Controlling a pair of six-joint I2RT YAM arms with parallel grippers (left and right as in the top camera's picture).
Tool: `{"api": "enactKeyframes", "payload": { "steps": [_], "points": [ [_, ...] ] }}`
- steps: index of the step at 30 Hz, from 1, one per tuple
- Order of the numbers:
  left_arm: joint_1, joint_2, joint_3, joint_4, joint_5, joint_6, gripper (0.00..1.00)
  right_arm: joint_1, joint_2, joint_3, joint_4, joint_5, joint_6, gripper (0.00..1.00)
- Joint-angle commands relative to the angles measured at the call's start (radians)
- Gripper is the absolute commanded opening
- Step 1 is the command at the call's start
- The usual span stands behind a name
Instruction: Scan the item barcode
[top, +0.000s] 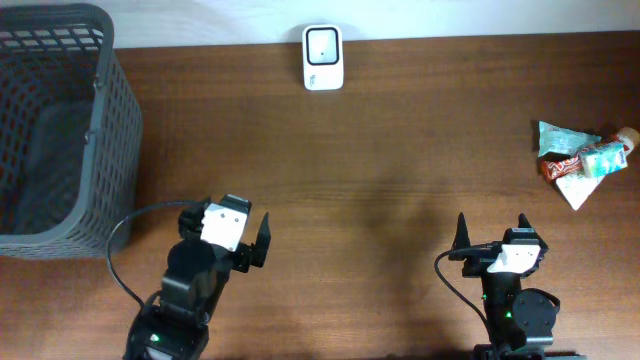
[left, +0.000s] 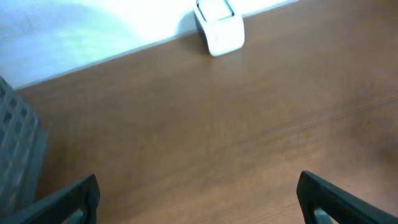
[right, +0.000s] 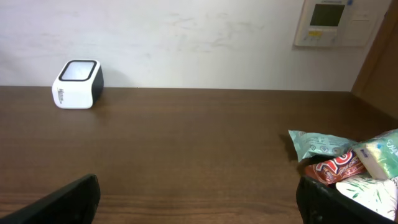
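While my left end effector (top: 227, 222) and right end effector (top: 492, 232) hung well above the table (top: 400, 150), both spread wide and gripping nothing, the snack packets (top: 582, 160) lay heaped at the far right, well apart from me. One red wrapper (right: 333, 168) bore white lettering I could not read. The white scanner (top: 323, 57) sat at the back edge, its side print too small to read.

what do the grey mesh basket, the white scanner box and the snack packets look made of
Grey mesh basket: likely moulded plastic, matte; even grid holes, thick rim. White box-shaped scanner: smooth hard plastic shell, dark glassy window. Snack packets: thin glossy film, probably plastic; crinkled, printed.
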Motion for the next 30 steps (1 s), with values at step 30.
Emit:
{"api": "enactKeyframes", "payload": {
  "steps": [30],
  "points": [
    [0.369, -0.653, -0.42, 0.081, 0.12, -0.245, 0.99, -0.006, -0.006, -0.007, -0.005, 0.002, -0.006, 0.99]
  ]
}}
